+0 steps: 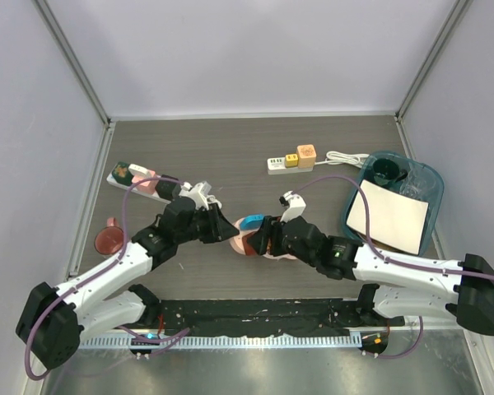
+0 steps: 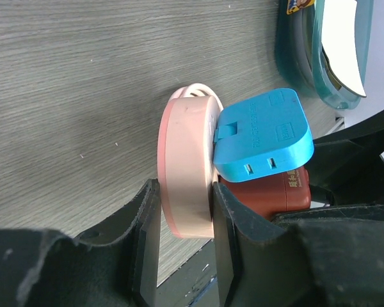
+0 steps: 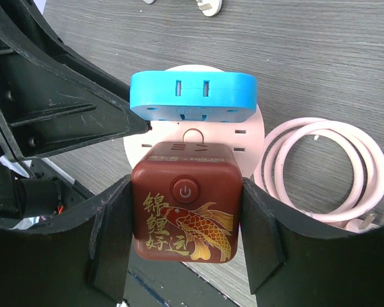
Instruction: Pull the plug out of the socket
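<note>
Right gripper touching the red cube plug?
Touching. Right wrist view: the right gripper fingers sit flush against both sides of the red cube plug, no gap.

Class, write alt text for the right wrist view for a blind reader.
A brown plug sits clamped between the right jaws, plugged into a round pink socket below a blue plug. A coiled pink cord lies to its right.

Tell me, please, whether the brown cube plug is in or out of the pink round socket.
In. The brown cube plug sits flush against the pink round socket, no prongs showing; the right hand grips it.
</note>
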Robot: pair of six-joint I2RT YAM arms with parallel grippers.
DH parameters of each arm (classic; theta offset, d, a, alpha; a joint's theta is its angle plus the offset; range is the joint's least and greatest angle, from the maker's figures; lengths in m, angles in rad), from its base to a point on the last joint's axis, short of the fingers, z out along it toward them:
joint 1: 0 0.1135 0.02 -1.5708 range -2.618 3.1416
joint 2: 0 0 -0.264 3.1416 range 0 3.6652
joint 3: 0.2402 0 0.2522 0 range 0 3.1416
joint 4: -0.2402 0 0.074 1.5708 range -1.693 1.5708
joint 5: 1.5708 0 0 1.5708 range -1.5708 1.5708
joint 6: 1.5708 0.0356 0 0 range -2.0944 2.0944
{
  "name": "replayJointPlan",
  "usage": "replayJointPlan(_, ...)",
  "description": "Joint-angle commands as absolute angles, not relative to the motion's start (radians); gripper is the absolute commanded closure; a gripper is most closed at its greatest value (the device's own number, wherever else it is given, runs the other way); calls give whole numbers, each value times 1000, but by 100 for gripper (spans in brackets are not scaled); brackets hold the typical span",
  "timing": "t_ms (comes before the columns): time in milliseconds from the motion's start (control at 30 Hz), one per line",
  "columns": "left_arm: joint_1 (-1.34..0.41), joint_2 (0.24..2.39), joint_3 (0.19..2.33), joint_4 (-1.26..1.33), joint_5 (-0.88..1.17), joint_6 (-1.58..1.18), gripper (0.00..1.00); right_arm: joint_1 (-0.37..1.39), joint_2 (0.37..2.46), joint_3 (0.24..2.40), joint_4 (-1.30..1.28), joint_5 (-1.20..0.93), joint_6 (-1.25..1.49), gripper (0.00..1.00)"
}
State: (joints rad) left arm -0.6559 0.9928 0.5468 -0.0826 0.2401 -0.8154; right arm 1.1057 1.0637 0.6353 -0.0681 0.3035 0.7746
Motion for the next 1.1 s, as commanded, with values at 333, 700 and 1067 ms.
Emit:
replayJointPlan(333,-666,982,542,21,341,-894,46,1106,1022,696,117,305,799,96)
replayJointPlan(700,-666,979,518,3,321,-885,43,1106,1028,655,160,288,821,96)
replayJointPlan(1067,-666,920,476,-9,255,-896,45,1106,1029,650,182,281,813,96)
